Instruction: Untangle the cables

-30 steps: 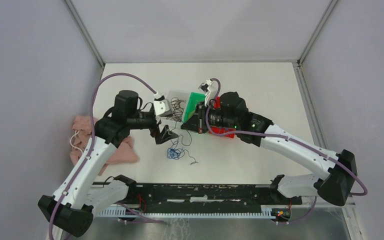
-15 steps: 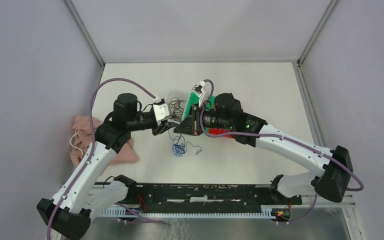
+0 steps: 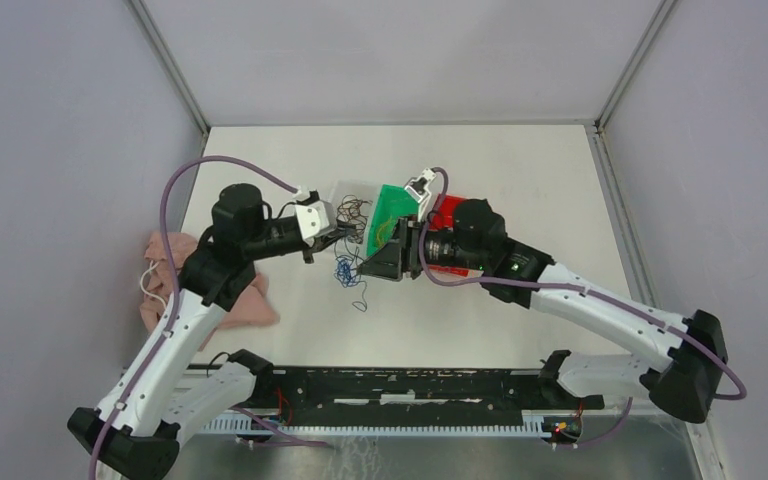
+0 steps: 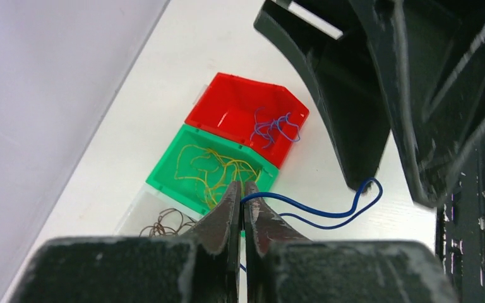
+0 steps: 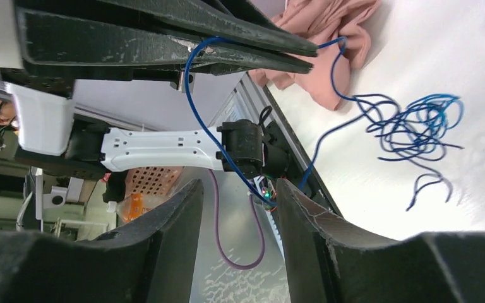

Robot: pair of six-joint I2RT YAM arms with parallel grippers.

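Note:
A blue cable [image 4: 319,211] runs out from between my left gripper's [image 4: 243,187] shut jaws, which pinch it partway along. In the overhead view the left gripper [image 3: 338,240] sits just above the blue tangle [image 3: 348,274] on the table. My right gripper [image 3: 368,266] faces it closely from the right, and its jaws [image 5: 239,186] stand open with nothing clamped. A blue strand [image 5: 203,123] hangs past them. Yellow cables [image 4: 218,169] lie in the green bin [image 4: 164,180], blue ones [image 4: 273,126] in the red bin [image 4: 227,107], brown ones [image 4: 167,222] in the clear bin [image 3: 345,192].
A pink cloth [image 3: 165,262] lies at the table's left edge, under the left arm. The three bins stand in a row just behind both grippers. The black rail [image 3: 400,385] runs along the near edge.
My left gripper has shut on the blue cable and risen a little. My right gripper has opened. The blue tangle has shifted up toward the grippers.

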